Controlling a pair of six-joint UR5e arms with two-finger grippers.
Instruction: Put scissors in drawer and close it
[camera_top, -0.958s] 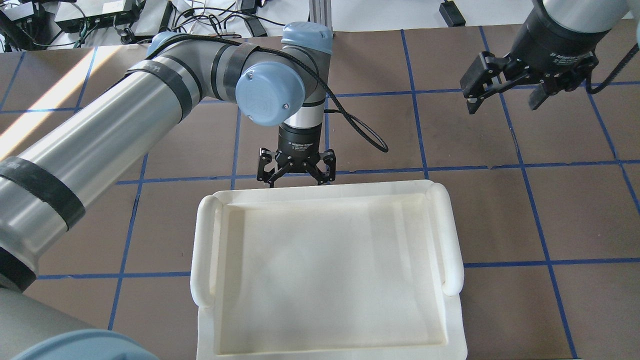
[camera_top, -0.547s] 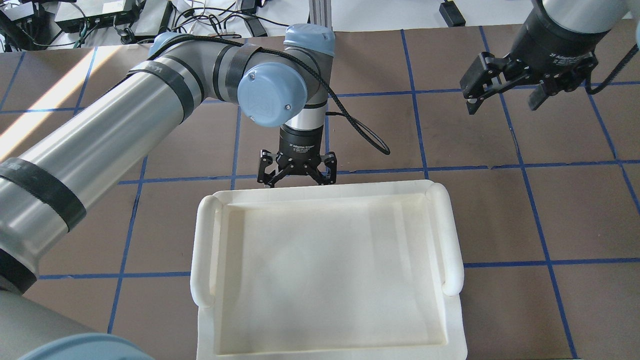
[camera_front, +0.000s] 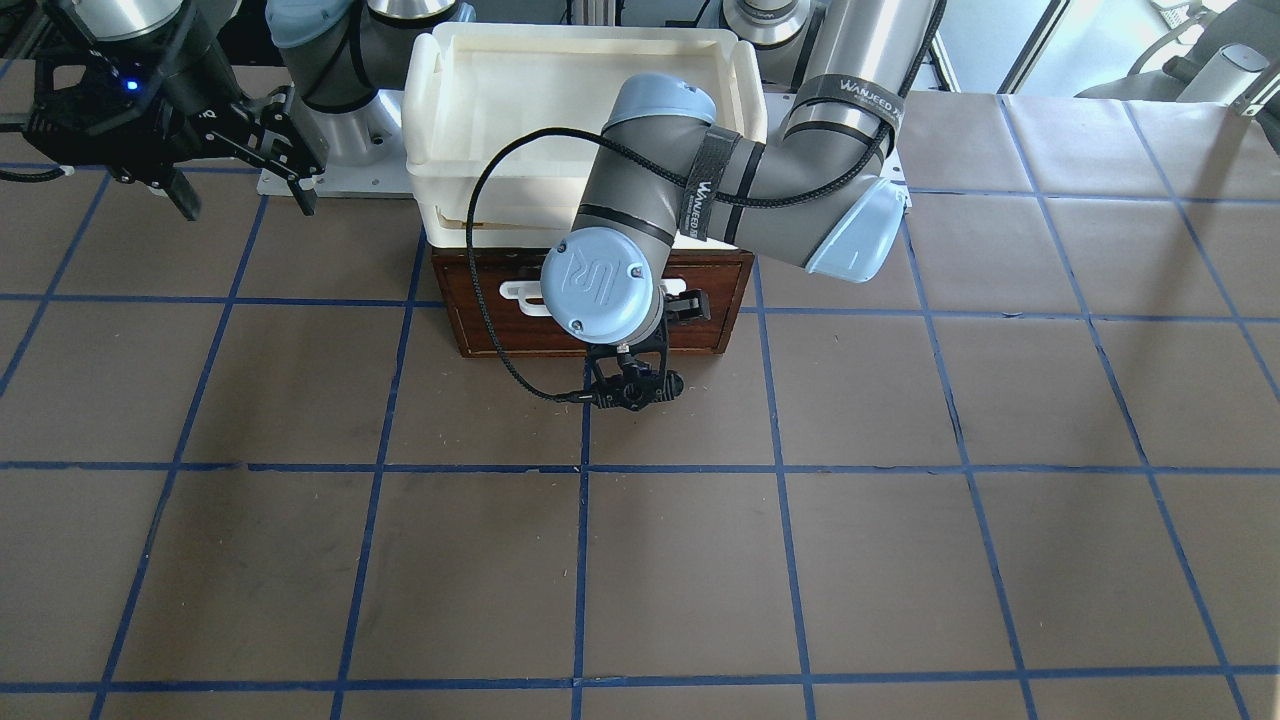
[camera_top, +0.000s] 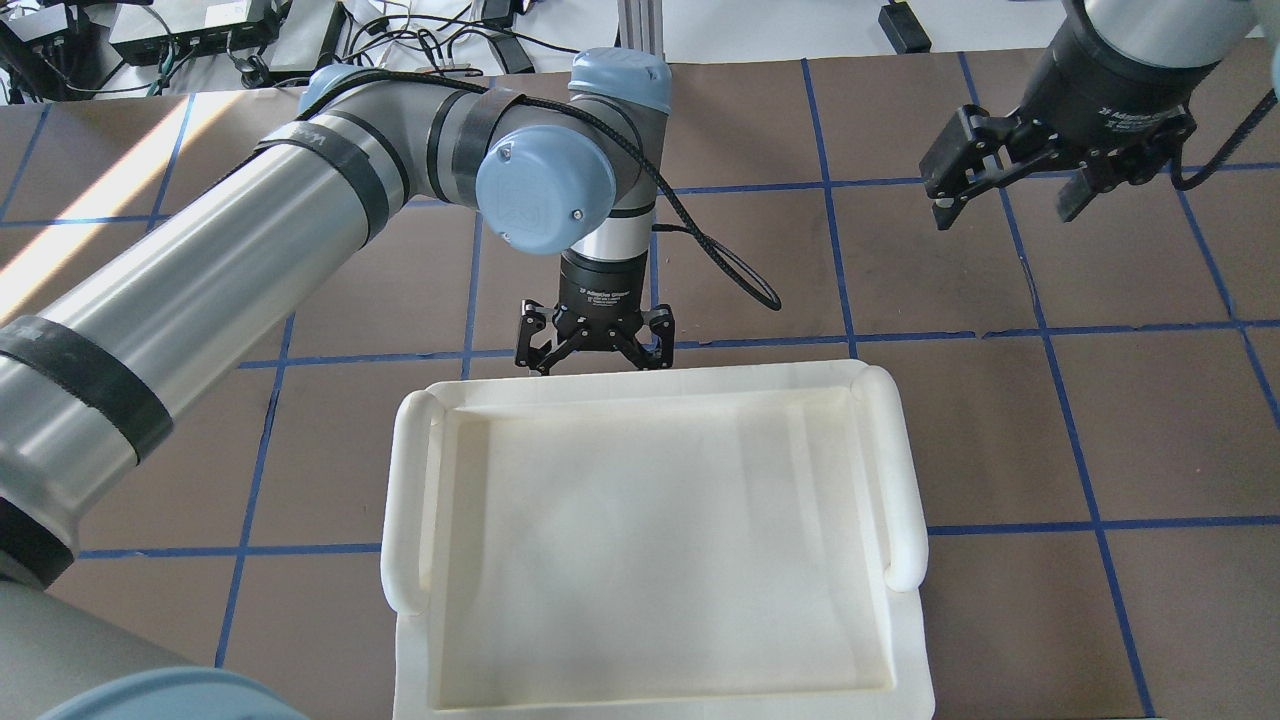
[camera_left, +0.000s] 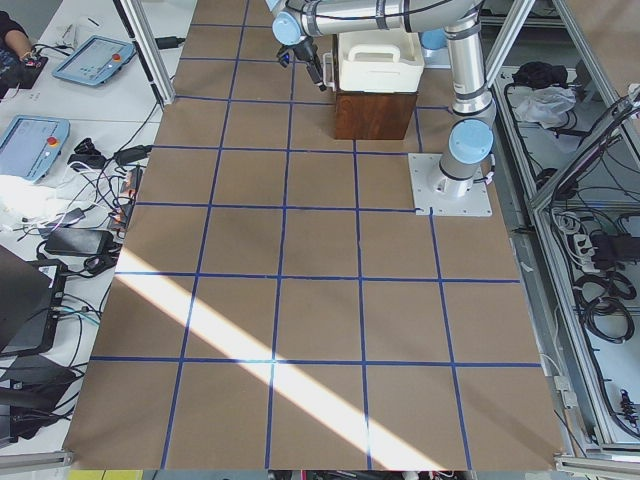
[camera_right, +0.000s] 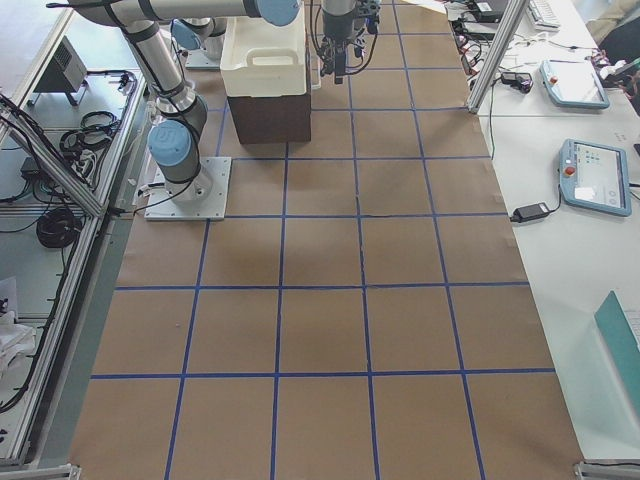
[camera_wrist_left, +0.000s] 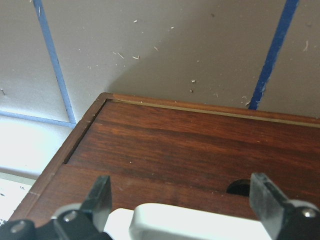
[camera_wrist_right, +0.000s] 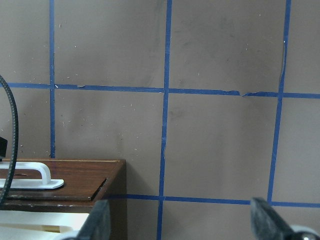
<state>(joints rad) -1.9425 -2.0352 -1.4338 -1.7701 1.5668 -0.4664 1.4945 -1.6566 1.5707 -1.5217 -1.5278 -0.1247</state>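
Alignment matters most at this point. The left gripper (camera_top: 595, 356) stands right in front of the dark reddish-brown wooden drawer (camera_wrist_left: 190, 150). Its jaws are spread wide on either side of the white loop handle (camera_wrist_left: 185, 222) and grip nothing. In the left wrist view the drawer's front looks flush with the wood around it, so it reads as shut or very nearly so. The small grey-handled scissors appear in no view. Whether they lie inside cannot be told, though none rest on the visible part of the brown, blue-taped table (camera_top: 950, 430). The right gripper (camera_top: 1005, 205) hangs well apart to the side, jaws wide and empty.

I judge the step in hand to be work on the handle. If a pull is due, the fingers should close squarely on the middle of the loop. They should then draw straight out without lifting, since the cream-white plastic tray (camera_top: 405, 500) sits right above the drawer. If the scissors are in and the drawer is shut, backing straight off avoids hooking the loop. The black cable (camera_top: 720, 255) should be kept off the handle.
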